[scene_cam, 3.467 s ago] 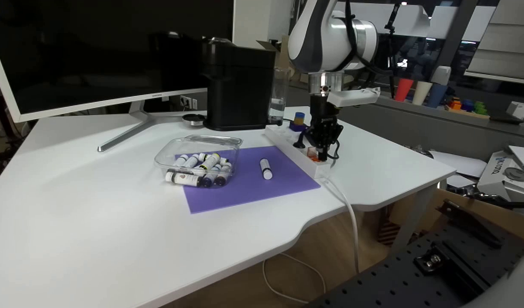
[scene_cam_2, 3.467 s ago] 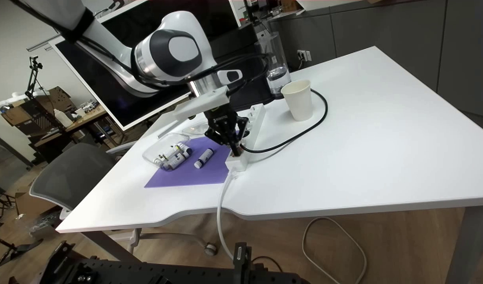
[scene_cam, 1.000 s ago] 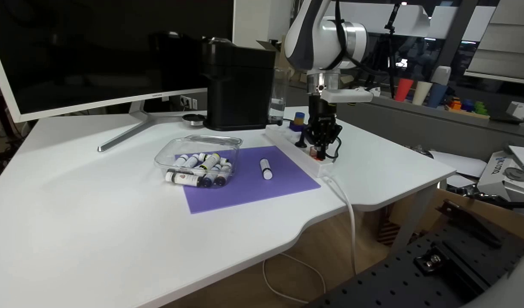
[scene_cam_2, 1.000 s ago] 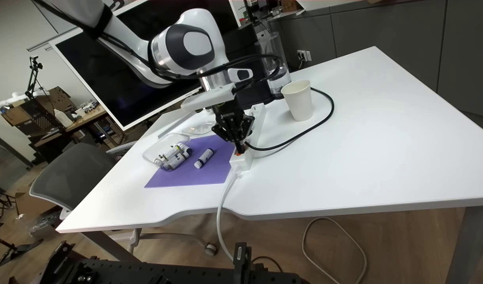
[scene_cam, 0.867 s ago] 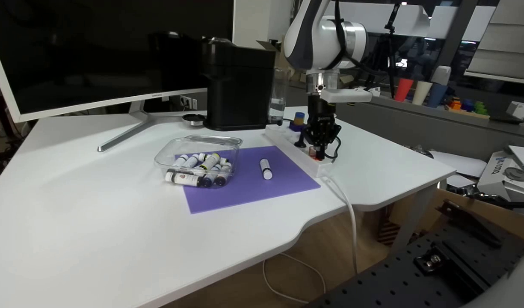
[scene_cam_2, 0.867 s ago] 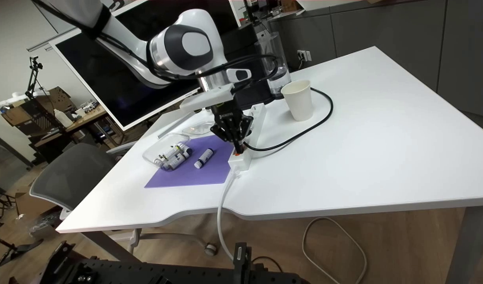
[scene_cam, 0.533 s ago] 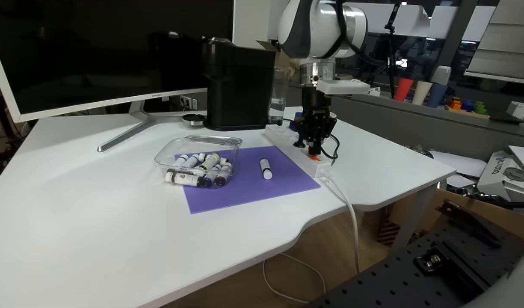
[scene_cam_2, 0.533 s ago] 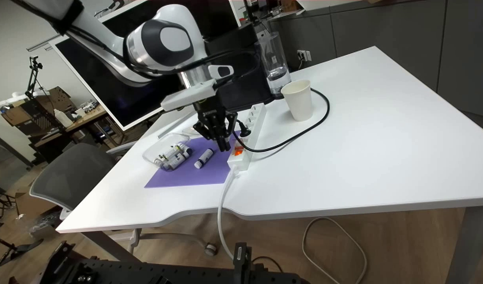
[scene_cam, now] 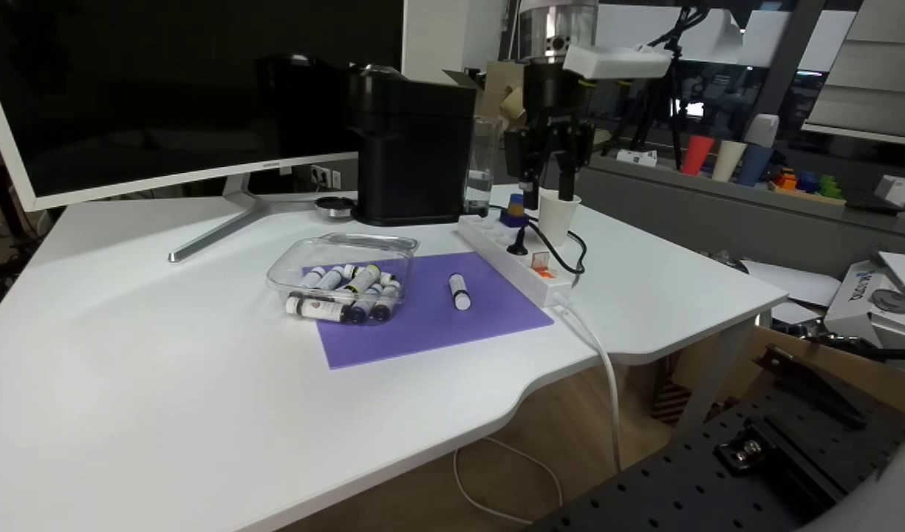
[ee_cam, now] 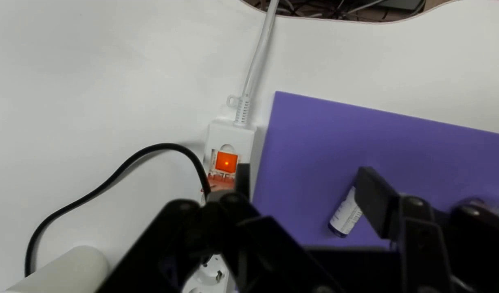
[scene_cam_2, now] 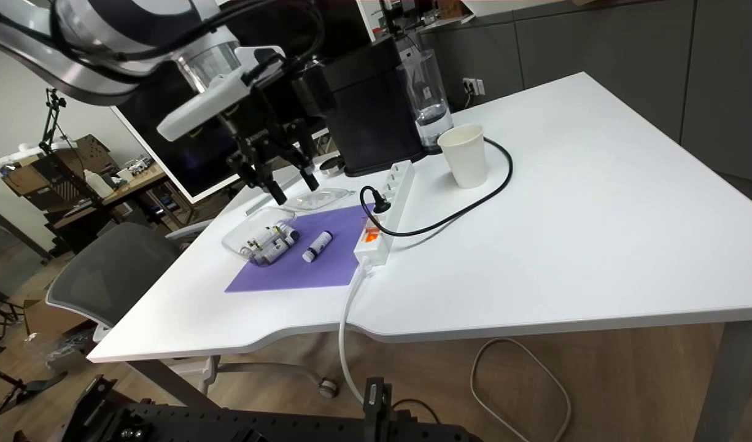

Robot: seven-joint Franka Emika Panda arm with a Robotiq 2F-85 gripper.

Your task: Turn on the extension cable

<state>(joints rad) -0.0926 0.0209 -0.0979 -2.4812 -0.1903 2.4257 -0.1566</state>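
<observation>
Both exterior views show the strip (scene_cam: pixel 505 260) on the table (scene_cam_2: pixel 566 233), just beside the mat (scene_cam_2: pixel 302 273), its white cord (ee_cam: pixel 256 61) running off over the edge. In the wrist view its switch (ee_cam: pixel 226 162) glows orange-red with a bright dot in the middle, so I take the strip to be on and the press done; what remains, as I judge it, is to get away cleanly. A clear flap (scene_cam: pixel 540 260) stands up between the switch and the plug (scene_cam_2: pixel 382 205), whose black cable (ee_cam: pixel 166 147) loops out and past the cup (scene_cam_2: pixel 463 156). The gripper (scene_cam_2: pixel 296 191) hangs well above the table, its fingers (scene_cam: pixel 567 183) spread and nothing between them. Best to rise straight up before any sideways swing, so that neither finger can hook the black cable or knock the cup; leave the flap be, and keep off the switch, since a stray touch could put it out. Should the glow prove a mere reflection, bring the fingers together first and push with the joined tips on one end of the switch. The loose tube (scene_cam_2: pixel 318 245) on the mat and the tub (scene_cam: pixel 402 258) of others need no touching.
</observation>
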